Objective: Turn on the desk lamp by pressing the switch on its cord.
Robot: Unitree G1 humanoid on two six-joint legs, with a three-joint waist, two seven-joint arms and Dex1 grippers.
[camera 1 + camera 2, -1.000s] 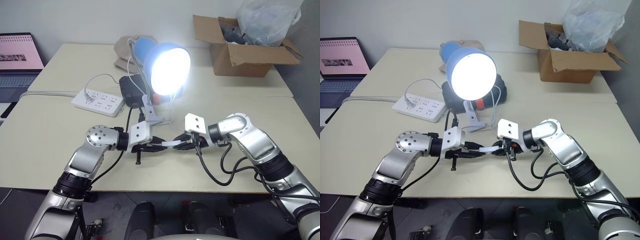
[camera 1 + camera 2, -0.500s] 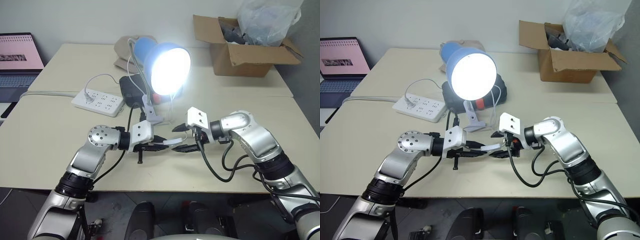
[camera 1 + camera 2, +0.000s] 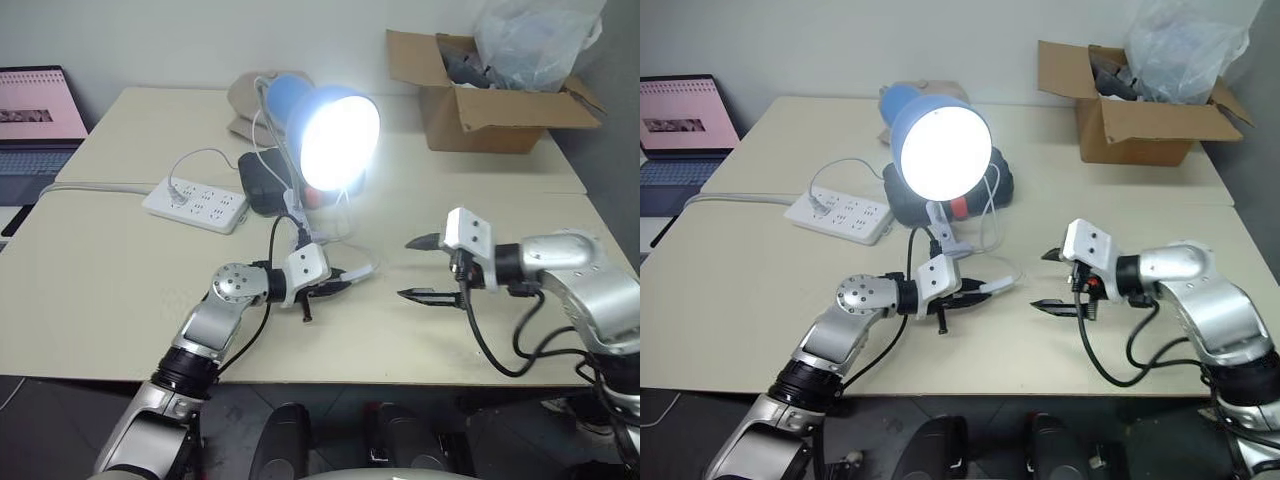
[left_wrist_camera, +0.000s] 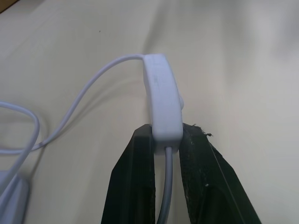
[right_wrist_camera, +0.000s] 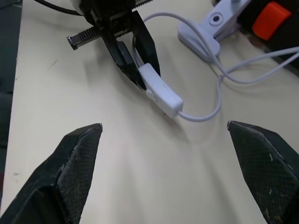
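Releasing carelessly risks undoing it — your left gripper [image 3: 975, 291] pinches the switch [image 5: 161, 95]; right gripper [image 3: 422, 268] spread wide nearby. Desk lamp [image 3: 338, 135] glows — snagging the cord [image 5: 205, 114] tugs it.

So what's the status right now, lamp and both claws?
Left gripper shut on the switch. Right gripper open, empty, apart from it. Desk lamp lit. Nothing in the way.

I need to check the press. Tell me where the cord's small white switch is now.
The small white oblong switch sits around the middle of the table, clamped at one end in the left gripper, just in front of the lit blue desk lamp's white clip base.
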